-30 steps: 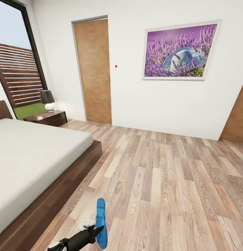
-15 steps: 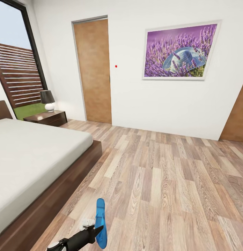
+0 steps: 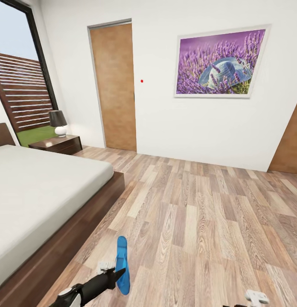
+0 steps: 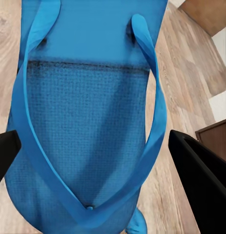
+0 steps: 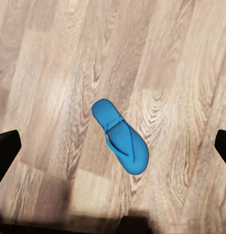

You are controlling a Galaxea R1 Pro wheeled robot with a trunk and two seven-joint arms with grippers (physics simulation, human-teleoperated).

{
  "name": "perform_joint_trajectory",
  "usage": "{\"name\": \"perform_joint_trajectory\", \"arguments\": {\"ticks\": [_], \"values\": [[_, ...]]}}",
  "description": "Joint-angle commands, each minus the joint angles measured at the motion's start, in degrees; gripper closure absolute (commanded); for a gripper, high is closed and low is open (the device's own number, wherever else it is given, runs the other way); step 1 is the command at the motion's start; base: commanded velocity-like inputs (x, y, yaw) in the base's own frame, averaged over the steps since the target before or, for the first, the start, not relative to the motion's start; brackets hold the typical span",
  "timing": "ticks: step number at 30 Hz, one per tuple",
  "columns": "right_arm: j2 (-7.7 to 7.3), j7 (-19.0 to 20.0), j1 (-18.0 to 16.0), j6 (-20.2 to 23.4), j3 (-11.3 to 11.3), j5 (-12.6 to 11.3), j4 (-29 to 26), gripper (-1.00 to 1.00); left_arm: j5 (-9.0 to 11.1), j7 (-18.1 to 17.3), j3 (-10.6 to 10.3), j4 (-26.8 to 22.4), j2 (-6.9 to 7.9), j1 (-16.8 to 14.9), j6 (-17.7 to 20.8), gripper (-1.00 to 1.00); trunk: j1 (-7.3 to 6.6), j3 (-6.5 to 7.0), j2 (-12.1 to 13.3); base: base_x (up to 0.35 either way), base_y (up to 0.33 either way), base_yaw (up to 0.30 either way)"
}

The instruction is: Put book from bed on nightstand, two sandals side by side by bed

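Observation:
My left gripper is shut on a bright blue sandal, held on edge just above the wood floor beside the bed. In the left wrist view this sandal spans the gap between the black fingers. A second blue sandal lies flat on the floor in the right wrist view, below my open right gripper, whose fingers stand far apart. The nightstand stands beyond the bed by the window. The book is out of view.
A black-shaded lamp stands on the nightstand. A tan door and a lavender picture are on the far wall. Another door is at the right. Open plank floor stretches right of the bed.
The left gripper has lifted the sandal slightly and shifted it a little left. A white part of the right arm has come into the head view at the bottom right.

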Motion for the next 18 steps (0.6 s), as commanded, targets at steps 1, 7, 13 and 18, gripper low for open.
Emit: {"name": "perform_joint_trajectory", "arguments": {"ticks": [1,7,13,18], "values": [[0.02,0.1,-0.08,3.47,-0.11,-0.18,-0.89,-1.0,-0.06,-0.2,0.0,-2.29,0.01,-0.02,2.23,1.0,-0.01,-0.06,-0.02,0.0,0.0,0.0],[0.03,0.08,-1.72,14.72,-0.08,-0.05,-4.11,-1.0,-0.22,0.18,0.01,-15.47,0.02,-0.03,13.76,1.0,-0.01,-0.06,-0.02,0.0,0.0,0.0],[0.14,0.01,-2.52,16.71,0.04,-0.01,-5.02,-1.0,-0.34,0.29,0.02,-19.48,-0.07,-0.03,16.59,1.0,-0.01,-0.06,-0.02,0.0,0.0,0.0],[0.2,-0.12,-2.61,16.68,0.25,2.65,-4.86,-1.0,-0.43,0.27,0.01,-19.9,-0.14,-0.03,16.85,1.0,-0.01,-0.06,-0.02,0.0,0.0,0.0]]}}
